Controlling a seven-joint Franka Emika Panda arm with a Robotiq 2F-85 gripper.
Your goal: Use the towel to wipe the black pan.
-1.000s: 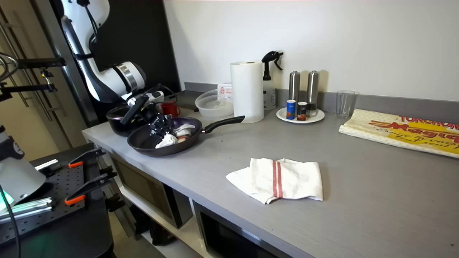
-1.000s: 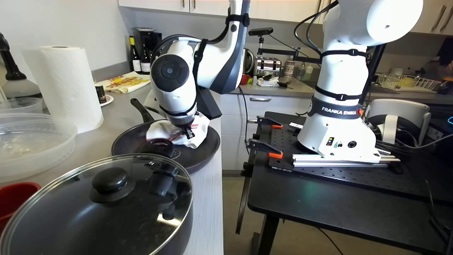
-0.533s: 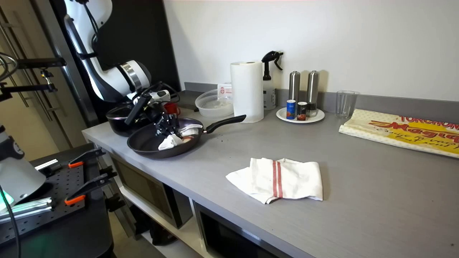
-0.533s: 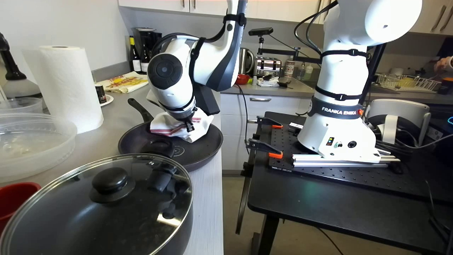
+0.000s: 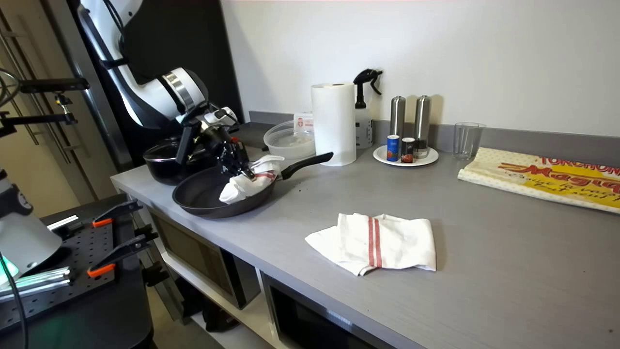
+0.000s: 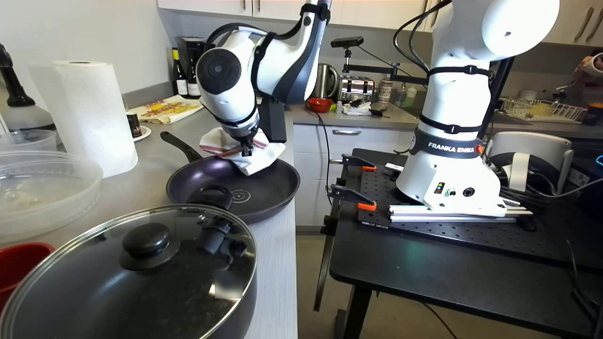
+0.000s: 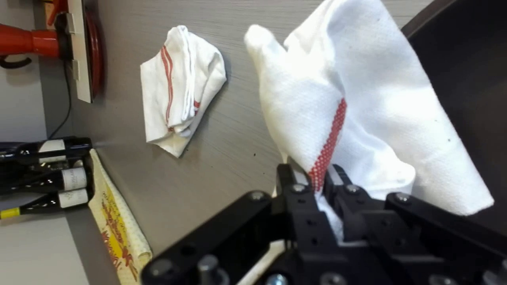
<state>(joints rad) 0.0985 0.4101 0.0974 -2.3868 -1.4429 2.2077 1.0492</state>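
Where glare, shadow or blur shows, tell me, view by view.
In an exterior view, the loose towel casts a soft shadow on the counter; in an exterior view, the lid shows reflections and a blurred square; in the wrist view, the held towel has near-white highlights, and the claw looks soft near the bottom edge.

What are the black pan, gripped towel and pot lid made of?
Black pan: probably coated metal; dark satin interior with purplish sheen.
Gripped towel: woven fabric, perhaps cotton; matte, soft folds, weave visible in red stripe.
Pot lid: apparently glass; glossy, reflective, shiny rim likely metal.
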